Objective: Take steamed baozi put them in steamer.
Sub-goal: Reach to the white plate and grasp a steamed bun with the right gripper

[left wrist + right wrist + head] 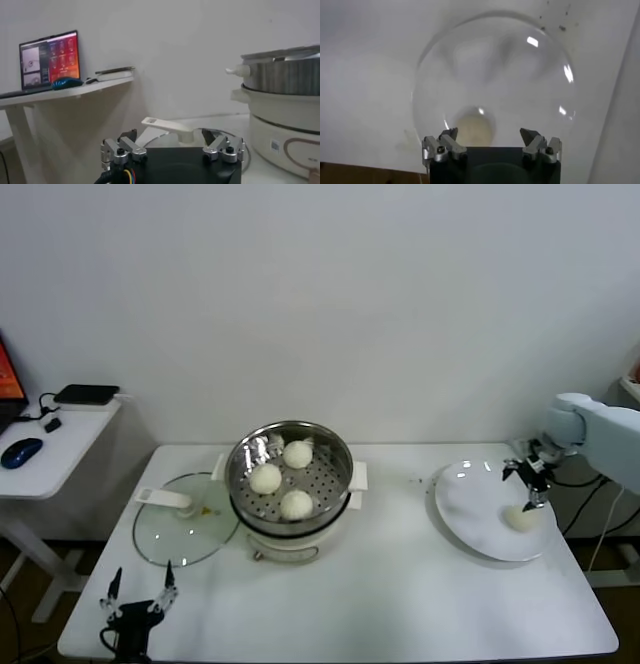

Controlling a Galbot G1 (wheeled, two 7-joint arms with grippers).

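Steamer (pixel 290 474) w/ 3 baozi (pixel 297 504); 4th on plate (pixel 470 504), spread right pincer (pixel 533 484) above.

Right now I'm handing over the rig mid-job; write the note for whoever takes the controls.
Right gripper: jaws open, empty, just above the last bun on the white plate.
Left gripper: jaws open, empty, parked at the table's near edge beside the glass lid.
Done: three buns sit in the steamer.
Left: grasp the plate bun and move it into the steamer.
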